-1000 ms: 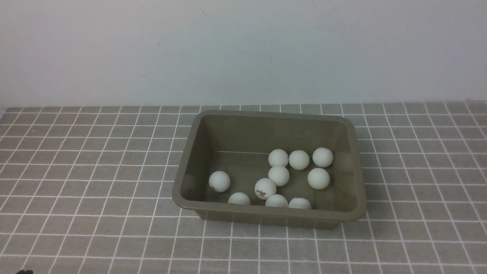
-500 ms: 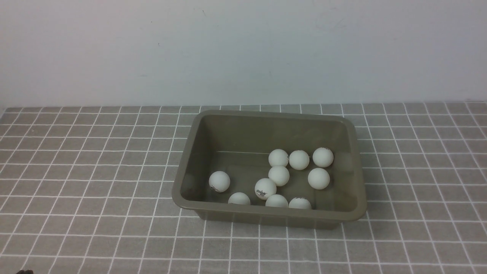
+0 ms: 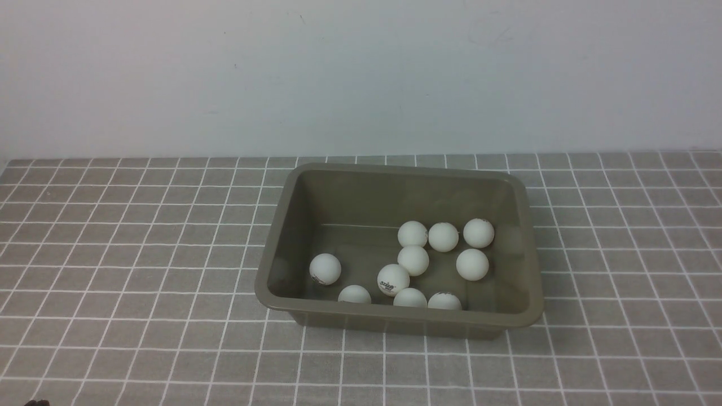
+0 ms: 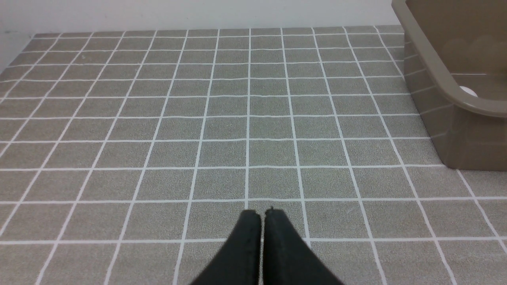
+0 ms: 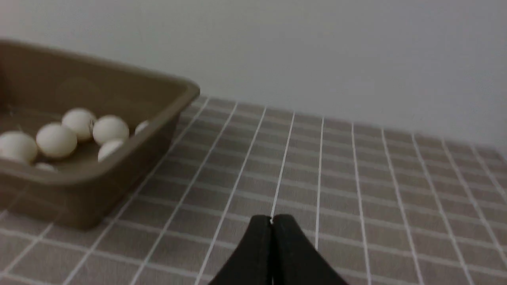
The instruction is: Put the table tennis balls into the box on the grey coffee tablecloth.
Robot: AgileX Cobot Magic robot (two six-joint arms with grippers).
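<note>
White table tennis balls [image 3: 413, 260], ten counted, lie inside box [image 3: 397, 322] on grey coffee tablecloth [image 3: 141, 254]. Left gripper [image 4: 261, 215], right gripper [image 5: 271, 220]: pressed together, empty. Risk: bumping box spills balls.

Bare tablecloth [image 3: 130, 242] both sides of box [image 3: 524, 225]; box walls sole obstacle (balls [image 3: 413, 260] crowd its right half)

My left arm's black two-fingered gripper [image 4: 262, 213] has its tips pressed together, holding nothing; my right arm's black two-fingered gripper [image 5: 271, 219] sits likewise closed, empty.
</note>
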